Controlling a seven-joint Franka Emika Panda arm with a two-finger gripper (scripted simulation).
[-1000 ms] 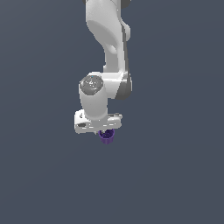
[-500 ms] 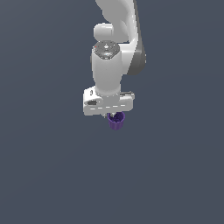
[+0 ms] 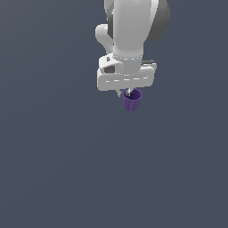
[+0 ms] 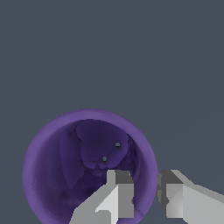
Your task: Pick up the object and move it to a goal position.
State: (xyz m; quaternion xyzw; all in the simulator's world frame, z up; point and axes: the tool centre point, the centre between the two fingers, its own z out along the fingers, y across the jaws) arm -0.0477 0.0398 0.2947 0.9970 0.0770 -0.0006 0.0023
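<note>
- Gripper point(image 4: 146, 199) pinched onto the wall of the purple bucket point(image 4: 89, 166): one finger inside the rim, the other outside, narrow gap between them holding the wall.
- In exterior view, gripper point(image 3: 129, 92) mostly hidden under the white hand block, only a bit of finger visible dipping into the bucket's mouth.
- Purple bucket point(image 3: 132, 100) hanging right below the hand, upright or close to it, ribbed sides tapering downward, round rim on top.
- Held off-centre, gripped at one side of the rim rather than across the whole cup.
- In wrist view, looking straight down into the bucket's open mouth, dark interior, two small grey dots inside.
- White arm point(image 3: 131, 31) coming down from the top edge of the exterior view.
- Plain dark grey background all around, no tabletop edge discernible.
</note>
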